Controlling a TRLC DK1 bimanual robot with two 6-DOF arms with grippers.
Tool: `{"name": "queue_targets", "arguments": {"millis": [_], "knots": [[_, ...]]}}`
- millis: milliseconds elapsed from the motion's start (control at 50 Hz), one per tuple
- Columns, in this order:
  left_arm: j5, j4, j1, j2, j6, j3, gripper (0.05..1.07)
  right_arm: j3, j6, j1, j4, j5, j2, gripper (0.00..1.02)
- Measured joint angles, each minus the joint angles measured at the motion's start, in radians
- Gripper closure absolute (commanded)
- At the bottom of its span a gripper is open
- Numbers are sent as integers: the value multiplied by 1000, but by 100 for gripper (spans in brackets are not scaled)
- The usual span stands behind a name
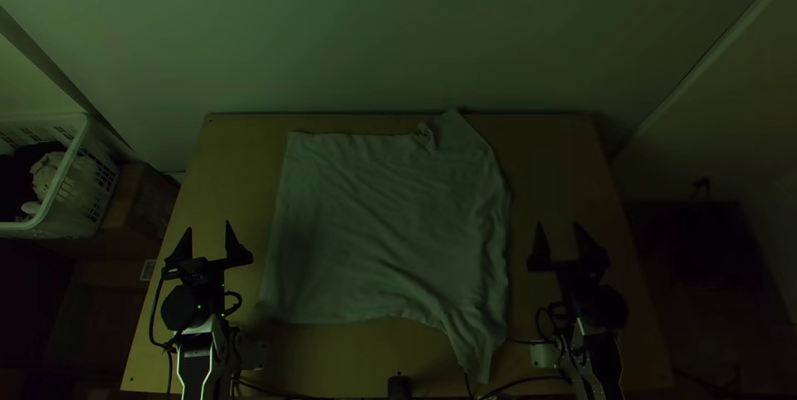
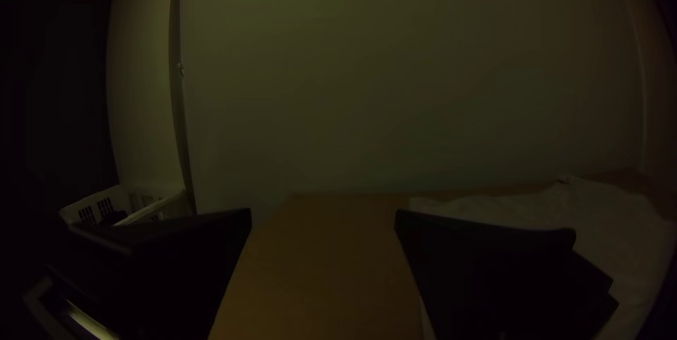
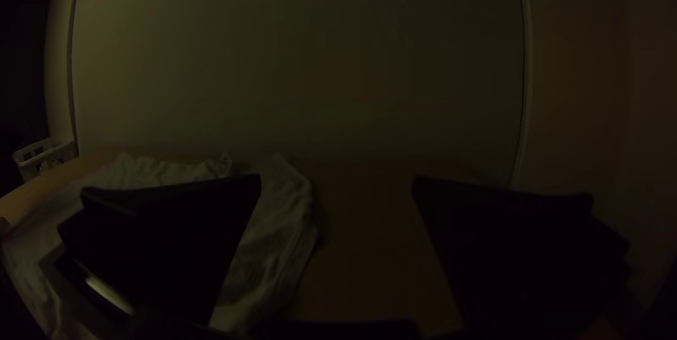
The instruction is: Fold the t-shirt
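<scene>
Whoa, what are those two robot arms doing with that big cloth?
They look set to fold the t-shirt, but neither is holding it right now. The left tool is open on one side of it and the right tool is open on the other. The shirt lies spread out and a bit wrinkly on the table, with one end sticking out toward the wall and another toward the table's near edge. It isn't folded yet.

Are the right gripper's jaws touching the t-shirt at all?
Apart. The top view shows it: a bare strip of table separates the right gripper, its jaws open, from the nearest side edge of the t-shirt.
</scene>
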Motion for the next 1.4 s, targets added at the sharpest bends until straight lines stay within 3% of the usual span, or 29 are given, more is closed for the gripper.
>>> {"name": "queue_targets", "arguments": {"millis": [1060,1400], "knots": [[45,2,-3,0,-69,1,9,4,0,19,-2,-2,0,4],[75,8,-31,68,-60,139,9,185,-20,21,49,-2,66,4]]}}
